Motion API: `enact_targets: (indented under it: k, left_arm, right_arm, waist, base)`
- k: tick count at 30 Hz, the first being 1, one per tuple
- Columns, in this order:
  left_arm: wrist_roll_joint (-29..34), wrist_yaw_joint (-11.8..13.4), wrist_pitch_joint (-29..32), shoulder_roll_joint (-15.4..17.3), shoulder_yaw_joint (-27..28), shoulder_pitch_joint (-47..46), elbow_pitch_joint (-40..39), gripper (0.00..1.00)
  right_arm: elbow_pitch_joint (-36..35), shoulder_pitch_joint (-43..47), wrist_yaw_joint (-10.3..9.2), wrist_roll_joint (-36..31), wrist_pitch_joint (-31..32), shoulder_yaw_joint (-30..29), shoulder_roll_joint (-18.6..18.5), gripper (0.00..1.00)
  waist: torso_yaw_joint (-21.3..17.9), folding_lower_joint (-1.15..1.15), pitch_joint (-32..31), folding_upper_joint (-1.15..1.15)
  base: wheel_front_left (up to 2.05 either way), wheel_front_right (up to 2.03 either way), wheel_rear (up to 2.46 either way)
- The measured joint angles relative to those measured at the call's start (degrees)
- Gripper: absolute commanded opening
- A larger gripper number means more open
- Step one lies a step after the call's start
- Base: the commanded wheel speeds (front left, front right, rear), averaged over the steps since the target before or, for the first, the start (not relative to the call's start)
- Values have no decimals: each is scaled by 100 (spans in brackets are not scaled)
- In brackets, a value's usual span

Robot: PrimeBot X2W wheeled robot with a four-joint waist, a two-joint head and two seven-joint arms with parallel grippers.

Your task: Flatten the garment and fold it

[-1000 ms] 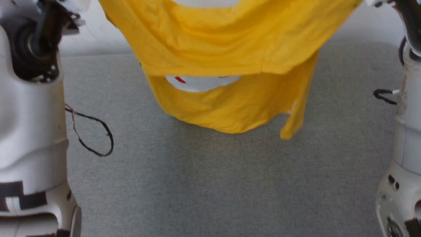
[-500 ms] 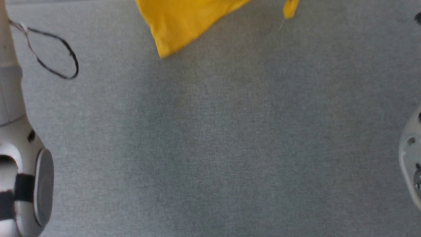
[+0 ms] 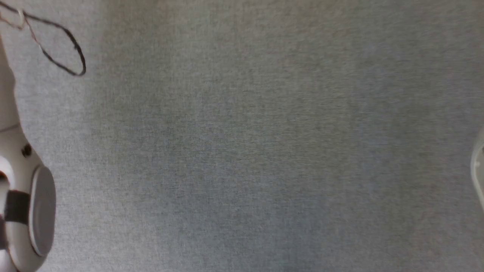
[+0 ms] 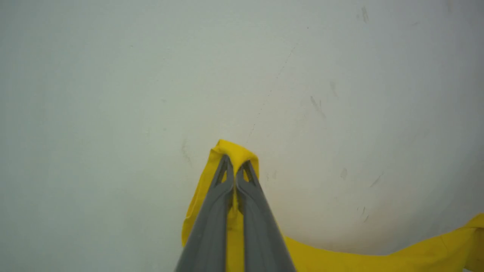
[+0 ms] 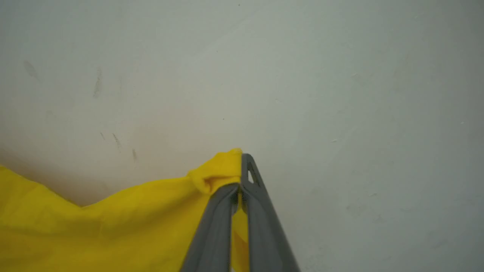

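Note:
The garment (image 4: 234, 153) is bright yellow cloth held up off the surface. In the left wrist view my left gripper (image 4: 234, 166) is shut on a bunched corner of it, and more yellow cloth trails toward the lower right. In the right wrist view my right gripper (image 5: 242, 166) is shut on another bunched edge of the garment (image 5: 113, 223), which sags away to the left. Behind both grips stands a pale scuffed wall (image 4: 151, 75). The print on the cloth is hidden.
The head view looks down on a grey fabric surface (image 3: 245, 151). My pale left arm (image 3: 22, 211) rises along its left edge with a thin black cable loop (image 3: 64, 49) near the top left. A sliver of my right arm (image 3: 479, 170) shows at the right edge.
The head view has swung downward, so the yellow garment has passed out over the top of the picture. The cable loop and both arms have shifted with that camera motion.

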Motion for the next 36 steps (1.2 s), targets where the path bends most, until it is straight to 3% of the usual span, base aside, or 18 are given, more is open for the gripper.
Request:
enact_targets:
  k: [7,14,20,23,27,36]
  left_arm:
    - [-213,-99,-300,105,-240,812,-224,0]
    - [-754,-90,-283,155,-111,2509,-1209,0]
    - [-1112,433,-54,136,342,4464,-2381,0]
    - [-1117,554,8,111,398,5350,-2755,0]
    - [-1131,777,29,-67,434,6351,-3012,0]
    - [-1163,835,576,-63,136,7924,-3093,0]
  right_arm:
    - [-135,644,0,489,-218,458,11,0]
    - [-1606,2507,1,1483,-21,797,12,0]
    - [-3182,4580,1,2038,436,321,2,0]
    - [-3695,5445,1,2273,550,-85,12,0]
    - [-3877,6366,1,2642,553,-512,23,0]
    - [-3601,7872,1,3429,698,-909,30,0]
  waist:
    - [241,0,314,0]
    - [364,-2,44,0]
    - [289,-3,-407,0]
    - [232,-3,-656,0]
    - [173,-4,-995,0]
    - [103,-3,-1770,0]
  base:
    - [0,0,0]
    - [0,0,0]
    - [0,0,0]
    - [0,0,0]
    - [0,0,0]
    - [0,0,0]
